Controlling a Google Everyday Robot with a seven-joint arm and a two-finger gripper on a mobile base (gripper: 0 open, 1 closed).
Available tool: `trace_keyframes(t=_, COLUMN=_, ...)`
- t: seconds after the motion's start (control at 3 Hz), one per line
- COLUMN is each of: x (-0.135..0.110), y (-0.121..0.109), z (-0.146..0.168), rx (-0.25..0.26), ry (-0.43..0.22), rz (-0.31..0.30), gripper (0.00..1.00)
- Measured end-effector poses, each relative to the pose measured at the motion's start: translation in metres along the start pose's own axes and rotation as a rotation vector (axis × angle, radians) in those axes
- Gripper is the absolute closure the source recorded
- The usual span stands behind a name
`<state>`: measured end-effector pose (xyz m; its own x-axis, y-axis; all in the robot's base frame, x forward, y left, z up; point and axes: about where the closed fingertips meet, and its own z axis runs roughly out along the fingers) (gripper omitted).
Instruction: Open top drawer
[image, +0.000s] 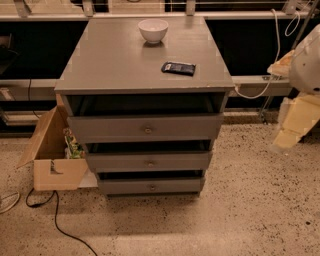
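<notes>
The grey cabinet (145, 55) has three drawers. The top drawer (110, 128) has the widest front, with a small brass knob (148, 130) at its centre and a dark gap above the panel. It sits further forward than the two narrower drawers (115, 162) below. My pale arm (306, 65) hangs at the right edge of the view. Its lower end, with the gripper (290, 135), is well to the right of the cabinet, level with the top drawer and touching nothing.
A white bowl (153, 30) and a dark flat packet (178, 68) lie on the cabinet top. An open cardboard box (57, 172) stands against the cabinet's left side, with a black cable (60, 222) on the speckled floor. Shelving and a white cable (255, 90) run behind.
</notes>
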<state>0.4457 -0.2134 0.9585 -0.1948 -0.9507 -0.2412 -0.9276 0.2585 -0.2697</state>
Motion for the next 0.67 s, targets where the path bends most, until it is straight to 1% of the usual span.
trace_keyframes(t=0.33, x=-0.002, y=-0.003, z=0.047, rx=0.01, ry=-0.062, rz=-0.027, gripper=0.0)
trace_keyframes(t=0.67, x=-0.006, y=-0.005, z=0.093, rx=-0.011, ry=-0.092, rz=-0.045, gripper=0.0)
